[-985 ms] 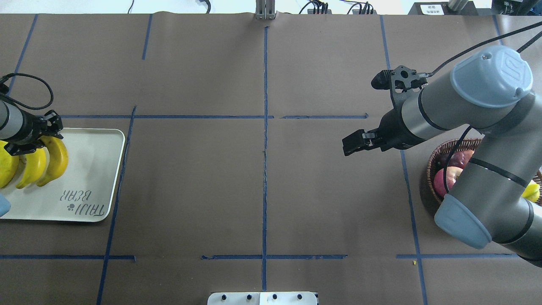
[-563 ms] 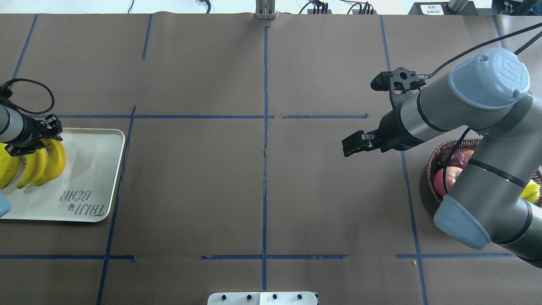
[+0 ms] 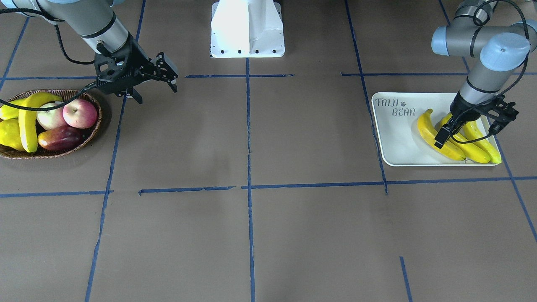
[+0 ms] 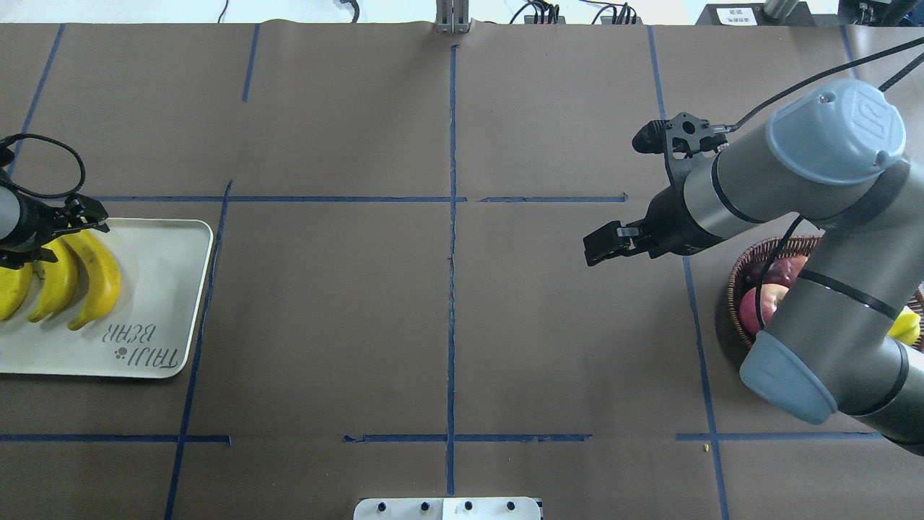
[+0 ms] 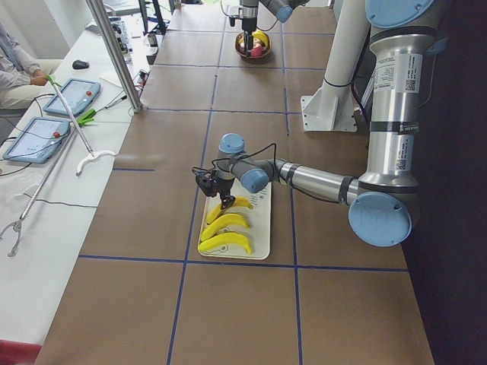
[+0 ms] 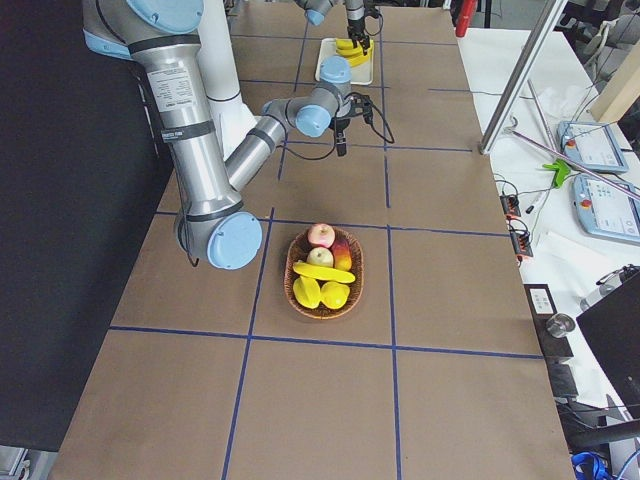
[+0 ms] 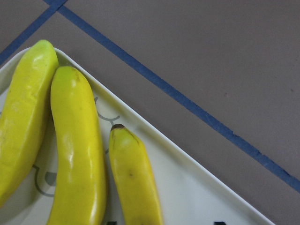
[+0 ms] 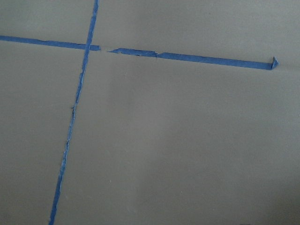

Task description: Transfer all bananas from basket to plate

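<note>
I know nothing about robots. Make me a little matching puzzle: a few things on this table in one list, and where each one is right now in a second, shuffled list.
Things:
1. left gripper
2. right gripper
3. lone banana
4. plate

Places:
A. in the basket among other fruit
B. open and empty, above the bare table near the basket
C. lying under three bananas
D. open, just above the three bananas

Pairs: 1-D, 2-B, 3-A, 4-C
</note>
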`<state>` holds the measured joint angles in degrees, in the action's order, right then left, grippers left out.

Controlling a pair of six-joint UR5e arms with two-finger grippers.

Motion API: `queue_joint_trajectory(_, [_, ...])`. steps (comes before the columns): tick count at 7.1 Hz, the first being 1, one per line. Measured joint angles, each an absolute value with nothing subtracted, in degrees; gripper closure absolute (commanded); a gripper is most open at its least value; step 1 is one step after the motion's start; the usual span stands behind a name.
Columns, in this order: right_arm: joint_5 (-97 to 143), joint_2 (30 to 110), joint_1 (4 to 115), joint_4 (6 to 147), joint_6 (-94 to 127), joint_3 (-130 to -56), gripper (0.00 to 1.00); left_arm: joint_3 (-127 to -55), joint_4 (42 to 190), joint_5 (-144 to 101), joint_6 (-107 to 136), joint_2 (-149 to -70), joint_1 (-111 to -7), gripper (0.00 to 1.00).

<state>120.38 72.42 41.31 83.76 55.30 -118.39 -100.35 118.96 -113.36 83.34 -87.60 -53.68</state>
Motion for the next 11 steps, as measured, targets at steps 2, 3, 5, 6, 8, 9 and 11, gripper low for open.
queue_joint_trajectory(2, [120.7,74.8,42.3,83.8,54.6,-119.3,0.0,-106.8,118.5,-119.9,80.8,-86.1,-56.1,0.0])
queue_joint_trajectory(3, [120.8,78.1,43.4,83.7,52.4,-120.7,0.0,-110.1,118.5,-121.1,80.6,-86.2,-56.0,0.0])
queue_joint_trajectory(5, [120.8,87.7,46.2,83.3,42.5,-124.2,0.0,-114.0,118.7,-121.5,80.5,-87.1,-52.9,0.0])
queue_joint_trajectory(6, [120.6,92.7,48.0,82.7,35.6,-125.1,0.0,-114.6,118.7,-121.5,80.6,-87.6,-51.4,0.0])
queue_joint_trajectory(8, [120.4,102.4,50.8,76.3,26.3,-124.0,0.01,-114.9,118.7,-121.5,80.7,-88.1,-50.2,0.0])
queue_joint_trajectory(9, [120.2,105.6,51.4,71.0,25.1,-121.3,0.01,-114.9,118.7,-121.5,80.7,-88.2,-49.8,0.0])
queue_joint_trajectory(11, [119.6,107.9,51.7,61.8,25.0,-113.6,0.03,-115.0,118.7,-121.5,80.8,-88.2,-49.4,0.0])
